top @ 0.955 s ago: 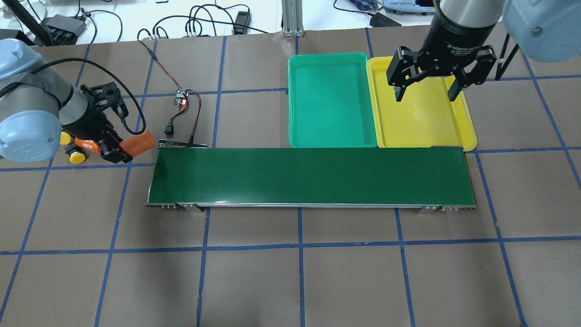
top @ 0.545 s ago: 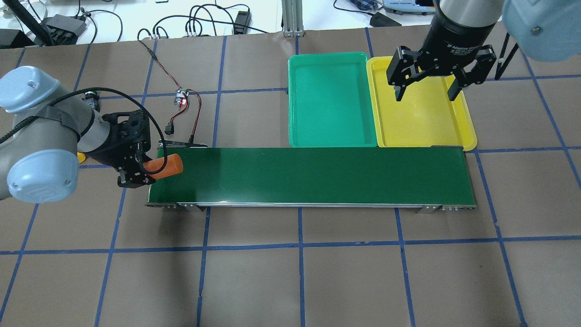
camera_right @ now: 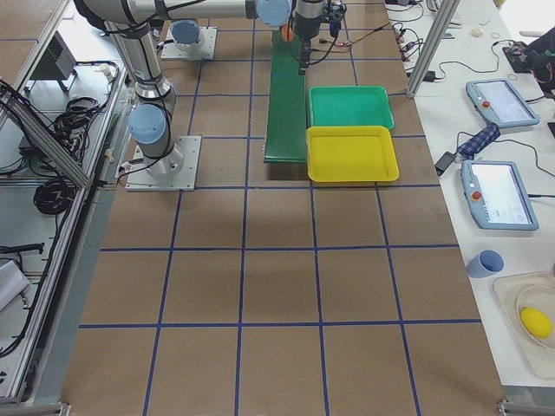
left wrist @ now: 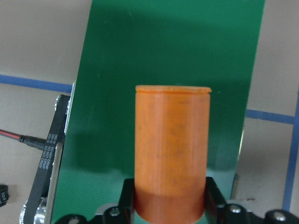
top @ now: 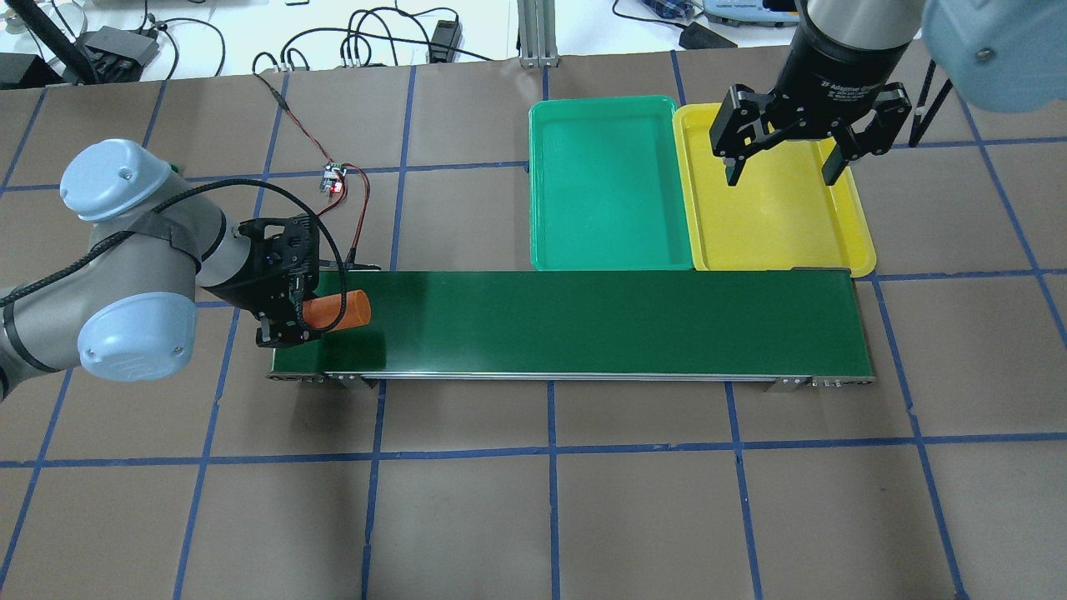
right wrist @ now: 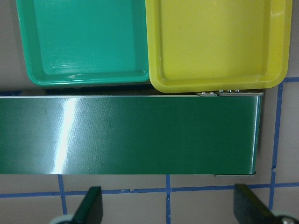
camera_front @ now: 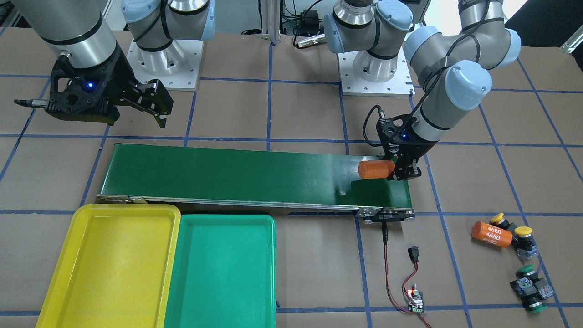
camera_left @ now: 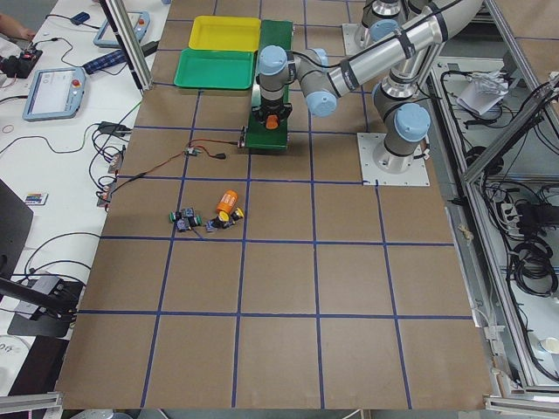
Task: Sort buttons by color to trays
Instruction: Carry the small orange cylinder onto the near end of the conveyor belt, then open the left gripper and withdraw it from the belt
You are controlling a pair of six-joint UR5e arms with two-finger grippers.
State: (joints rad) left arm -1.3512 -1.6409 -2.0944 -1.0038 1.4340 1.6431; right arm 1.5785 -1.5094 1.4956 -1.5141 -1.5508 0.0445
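My left gripper (top: pixel 304 312) is shut on a plain orange cylinder (top: pixel 342 308) and holds it lying flat over the left end of the dark-green conveyor belt (top: pixel 583 321); the left wrist view shows the cylinder (left wrist: pixel 171 149) between the fingers. My right gripper (top: pixel 781 177) is open and empty above the yellow tray (top: pixel 775 233). The green tray (top: pixel 608 183) lies beside it; both trays are empty. Two yellow buttons (camera_front: pixel 524 232) and two green buttons (camera_front: pixel 526 272) lie in a cluster on the table by the left arm's side, hidden behind that arm in the overhead view.
A second orange cylinder printed "4680" (camera_front: pixel 491 233) lies among the buttons. A small circuit board (top: pixel 335 179) with red and black wires lies behind the belt's left end. Both trays butt against the belt's far edge at its right end.
My left gripper has carried the orange cylinder from the button cluster to the right, onto the space over the belt's left end. The right arm has not moved.
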